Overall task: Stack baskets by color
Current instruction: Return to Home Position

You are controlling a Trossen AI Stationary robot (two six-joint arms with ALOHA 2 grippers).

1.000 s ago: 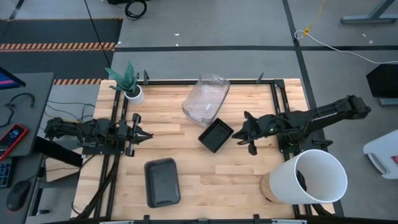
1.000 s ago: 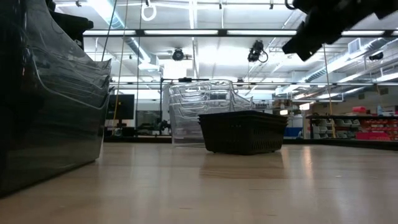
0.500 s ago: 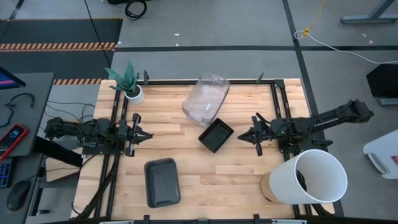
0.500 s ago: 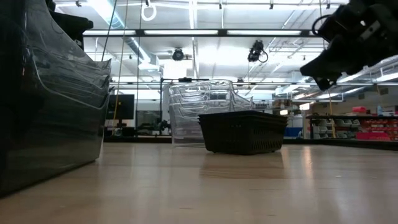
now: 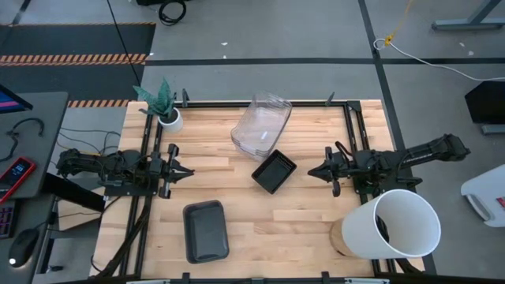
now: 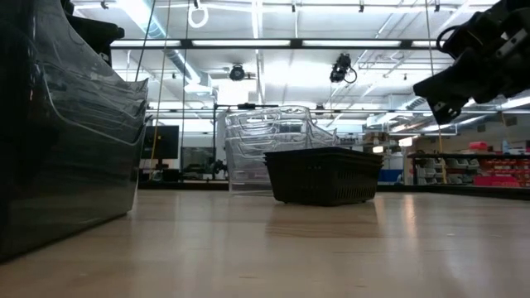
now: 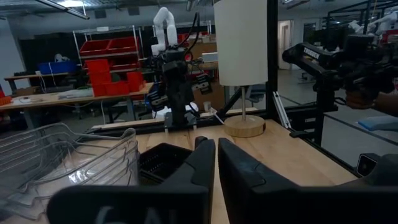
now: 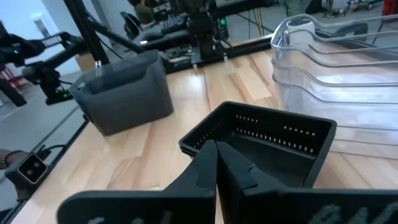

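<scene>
I'm seeing the right gripper (image 5: 310, 173) sitting fingers-together just right of the black baskets (image 5: 274, 171), not touching. The left gripper (image 5: 189, 171) is sitting likewise, well left. Clear baskets (image 5: 260, 125) and grey baskets (image 5: 205, 230) are lying nested, apart.

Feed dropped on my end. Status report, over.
Left gripper shut, left side. Right gripper shut, empty, right side. Clear stack, black stack, grey stack done. Nothing obstructing.
</scene>
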